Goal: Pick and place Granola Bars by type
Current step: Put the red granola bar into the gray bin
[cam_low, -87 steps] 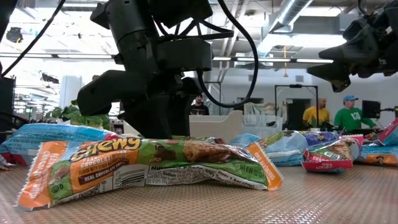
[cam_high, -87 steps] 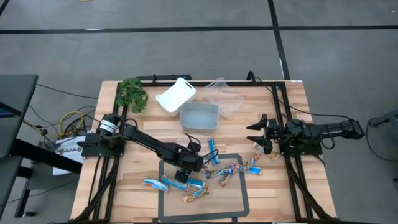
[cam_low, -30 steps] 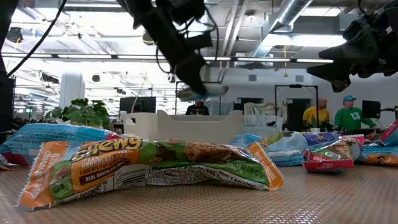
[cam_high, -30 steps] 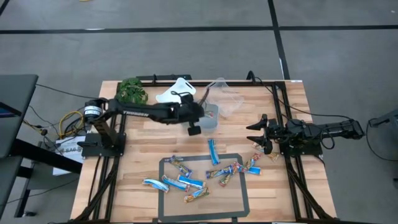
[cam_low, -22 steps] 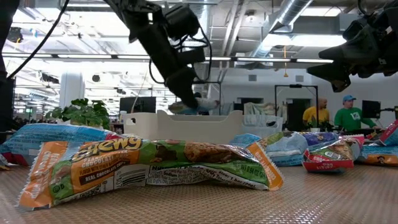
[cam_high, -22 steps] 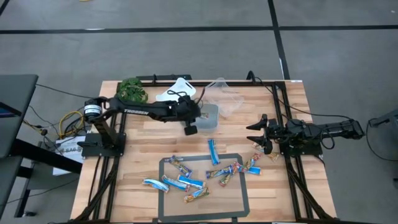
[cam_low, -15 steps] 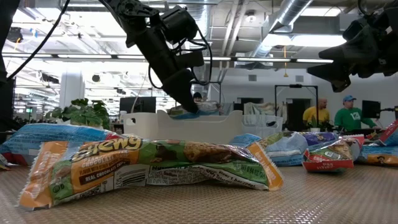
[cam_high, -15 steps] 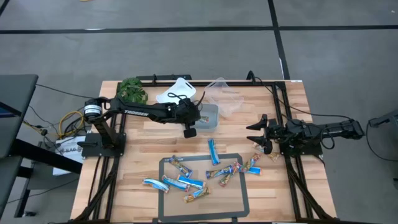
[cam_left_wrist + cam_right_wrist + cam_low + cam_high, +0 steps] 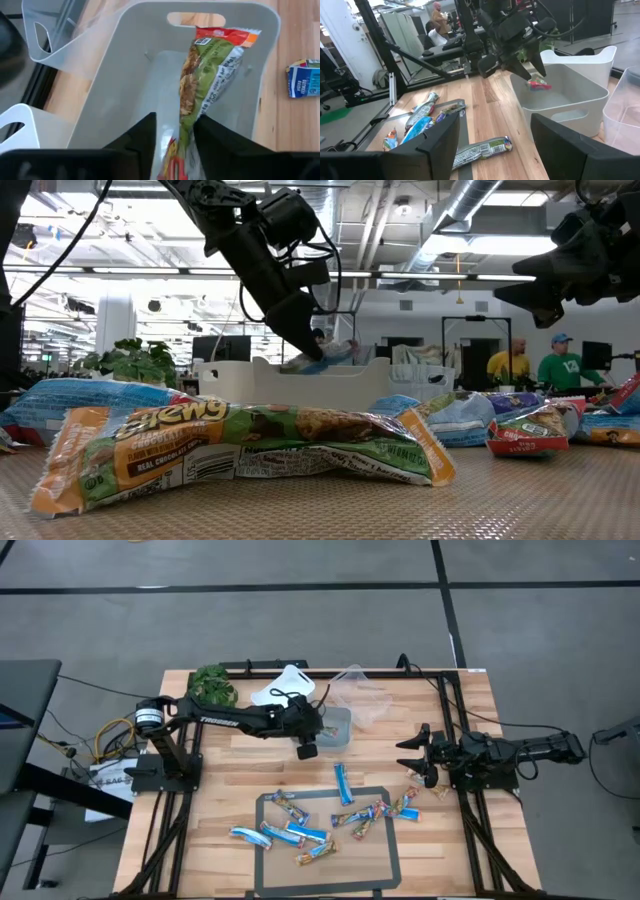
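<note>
My left gripper [image 9: 306, 748] hangs over the grey tub [image 9: 337, 732] and is shut on an orange-green granola bar [image 9: 205, 75]. That bar also shows at the tub's rim in the low view [image 9: 334, 353]. Several more bars, bright blue and mixed orange-brown, lie flat on and around the taped mat [image 9: 300, 833], [image 9: 343, 783], [image 9: 376, 811]. One orange-green bar lies close to the low camera [image 9: 240, 442]. My right gripper [image 9: 408, 758] waits open at the table's right side, touching nothing. My left gripper pinches the orange-green bar by its near end [image 9: 181, 142] between the two fingers [image 9: 150, 137]. It comes slanting down from the table's left. The bar sticks out past the fingertips into the grey tub [image 9: 125, 95], lifted off the tub's floor, its free end [image 9: 222, 37] near the far wall.
A white tub [image 9: 283, 688] and a clear tub [image 9: 360, 698] stand at the table's far edge beside the grey one. A green plant [image 9: 211, 686] sits at the far left corner. People stand in the room beyond the table [image 9: 553, 365].
My left gripper came down over the grey tub and a little toward the table's left, carrying the bar from well above the rim to rim level. In the last half second it held almost still, and the bar's free end tipped up slightly.
</note>
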`<action>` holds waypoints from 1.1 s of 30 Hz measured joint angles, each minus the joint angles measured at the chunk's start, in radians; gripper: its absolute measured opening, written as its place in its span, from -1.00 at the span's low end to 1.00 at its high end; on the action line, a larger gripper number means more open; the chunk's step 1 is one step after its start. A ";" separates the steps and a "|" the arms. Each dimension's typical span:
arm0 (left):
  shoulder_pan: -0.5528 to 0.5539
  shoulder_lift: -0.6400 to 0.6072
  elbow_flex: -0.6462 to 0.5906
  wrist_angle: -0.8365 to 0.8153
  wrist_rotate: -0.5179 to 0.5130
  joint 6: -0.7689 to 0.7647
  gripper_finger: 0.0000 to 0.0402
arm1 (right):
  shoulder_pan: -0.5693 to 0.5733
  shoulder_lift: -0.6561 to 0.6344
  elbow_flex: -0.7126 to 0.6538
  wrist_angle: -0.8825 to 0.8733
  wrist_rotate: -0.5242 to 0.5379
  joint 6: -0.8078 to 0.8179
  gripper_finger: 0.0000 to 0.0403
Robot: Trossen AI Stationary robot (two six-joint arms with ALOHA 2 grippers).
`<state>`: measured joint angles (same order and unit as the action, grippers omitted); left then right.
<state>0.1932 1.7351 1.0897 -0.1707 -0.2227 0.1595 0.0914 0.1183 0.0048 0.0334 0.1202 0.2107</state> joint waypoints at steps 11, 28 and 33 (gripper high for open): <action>-0.027 0.000 0.000 0.017 -0.002 0.004 -0.17 | 0.000 0.000 0.000 0.000 0.000 0.000 0.19; -0.324 0.000 0.000 -0.081 0.060 0.341 -0.17 | 0.000 0.000 0.000 0.000 0.000 0.000 0.19; -0.431 0.000 0.000 -0.135 0.060 0.151 -0.17 | 0.000 0.000 0.000 0.000 0.000 0.000 0.19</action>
<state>-0.2376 1.7351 1.0901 -0.3061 -0.1623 0.3103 0.0914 0.1181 0.0048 0.0334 0.1200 0.2106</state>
